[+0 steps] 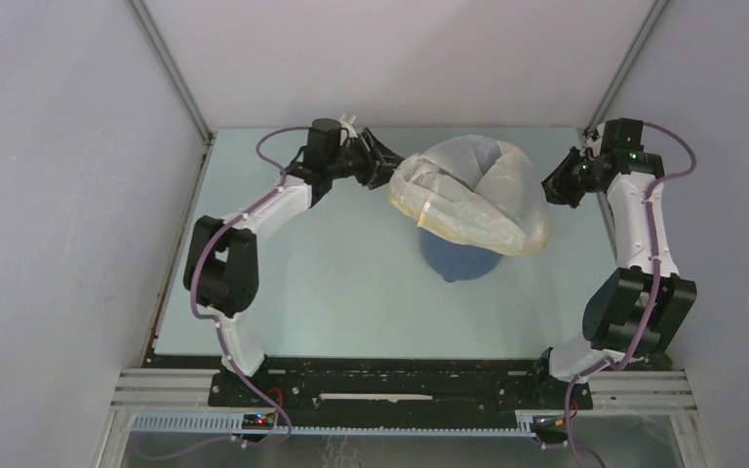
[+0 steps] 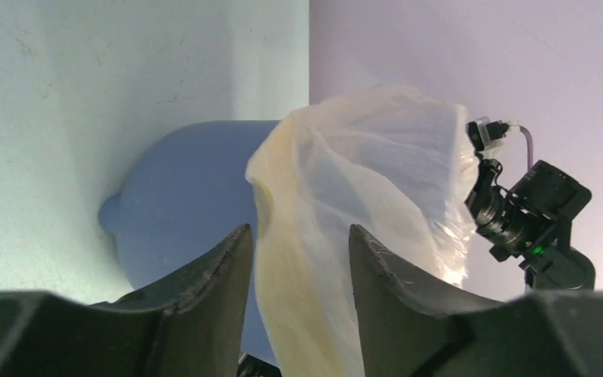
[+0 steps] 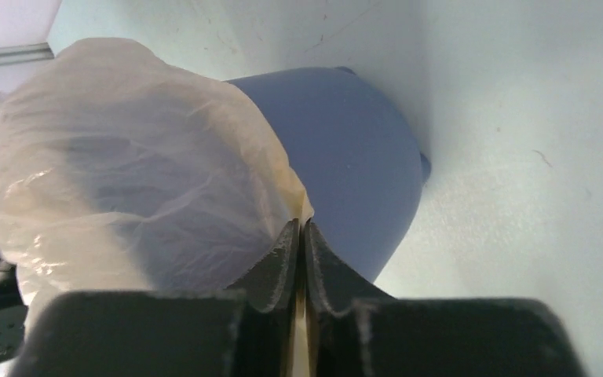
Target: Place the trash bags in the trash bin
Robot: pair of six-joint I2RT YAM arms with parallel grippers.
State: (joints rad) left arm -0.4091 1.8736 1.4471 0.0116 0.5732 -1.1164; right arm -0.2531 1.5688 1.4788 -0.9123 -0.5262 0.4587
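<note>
The trash bag [image 1: 473,195], whitish and crinkly with a yellow rim, is draped over the top of the blue trash bin [image 1: 458,261], which stands mid-table. My left gripper [image 1: 387,162] is at the bag's left edge. In the left wrist view its jaws [image 2: 298,229] stand apart, with a fold of the bag [image 2: 361,173] between them and the bin [image 2: 188,204] behind. My right gripper [image 1: 553,191] is at the bag's right edge. In the right wrist view it [image 3: 299,224] is shut on the bag's yellow rim, with the bag [image 3: 126,157] and the bin [image 3: 345,149] just ahead.
Grey enclosure walls close in the table at the back and both sides, with aluminium posts [image 1: 171,73] at the back corners. The right arm's wrist [image 2: 526,212] shows beyond the bag in the left wrist view. The pale table [image 1: 332,283] runs from the bin to the arm bases.
</note>
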